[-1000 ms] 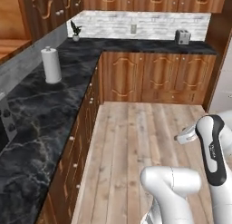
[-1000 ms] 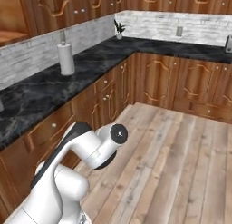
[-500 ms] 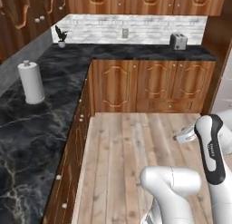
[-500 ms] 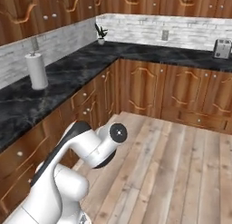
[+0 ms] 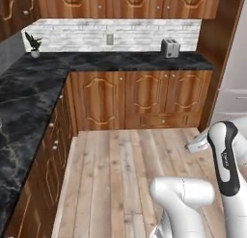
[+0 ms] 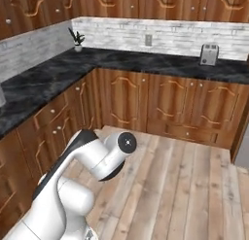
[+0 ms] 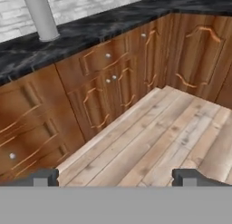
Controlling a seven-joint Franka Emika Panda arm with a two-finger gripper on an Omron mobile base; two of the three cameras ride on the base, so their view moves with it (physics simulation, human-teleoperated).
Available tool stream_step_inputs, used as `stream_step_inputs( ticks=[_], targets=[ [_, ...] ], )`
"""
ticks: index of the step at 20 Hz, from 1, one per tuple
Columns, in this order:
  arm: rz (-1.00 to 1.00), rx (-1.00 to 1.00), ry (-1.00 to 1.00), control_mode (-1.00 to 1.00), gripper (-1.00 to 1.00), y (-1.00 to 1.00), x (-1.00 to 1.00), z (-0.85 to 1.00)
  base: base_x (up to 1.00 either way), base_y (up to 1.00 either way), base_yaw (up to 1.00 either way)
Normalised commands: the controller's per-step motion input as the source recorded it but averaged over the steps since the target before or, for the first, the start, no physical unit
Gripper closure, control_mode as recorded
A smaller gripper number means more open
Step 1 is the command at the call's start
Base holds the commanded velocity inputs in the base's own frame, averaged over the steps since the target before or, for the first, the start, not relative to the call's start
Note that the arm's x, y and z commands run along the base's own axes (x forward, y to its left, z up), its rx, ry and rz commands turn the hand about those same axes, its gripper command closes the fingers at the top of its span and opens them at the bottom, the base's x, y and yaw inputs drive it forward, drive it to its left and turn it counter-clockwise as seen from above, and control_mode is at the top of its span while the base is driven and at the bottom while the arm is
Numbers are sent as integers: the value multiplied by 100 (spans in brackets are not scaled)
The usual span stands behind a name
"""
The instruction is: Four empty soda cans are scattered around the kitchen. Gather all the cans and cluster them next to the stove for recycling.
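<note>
The soda cans and the stove are out of view. In the hand view my gripper [image 7: 115, 177] is open, its two dark fingertips [image 7: 43, 177] far apart with nothing between them. It hangs low over the plank floor [image 7: 167, 137] and looks toward a row of wooden cabinet fronts [image 7: 104, 82]. In the base views the white arm [image 6: 97, 156] is folded close to the base, over the floor.
An L-shaped black marble counter [image 5: 29, 102] runs along the left and back walls. On it stand a toaster [image 5: 170, 48], a small potted plant [image 5: 34, 43] and a grey paper-towel roll [image 7: 41, 17]. A pale tall panel [image 5: 234, 87] stands at the right.
The whole picture has shifted in both base views, so the base has turned. The paper-towel roll has almost left them, and the toaster and back wall now sit nearer the centre. The gripper stays open.
</note>
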Motion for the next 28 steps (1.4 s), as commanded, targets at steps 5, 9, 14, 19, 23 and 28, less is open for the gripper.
stream_step_inputs(
  ticks=[5,9,14,19,23,28],
  targets=[
    [0,0,0,100,-100,0,0,0,86,-79,-6],
    [0,0,0,100,-100,0,0,0,88,-77,-3],
    [0,0,0,100,-100,0,0,0,62,-84,-10],
    [0,0,0,100,-100,0,0,0,42,-93,-13],
    [0,0,0,100,-100,0,0,0,15,-100,-17],
    [0,0,0,100,-100,0,0,0,26,-99,-15]
  ],
)
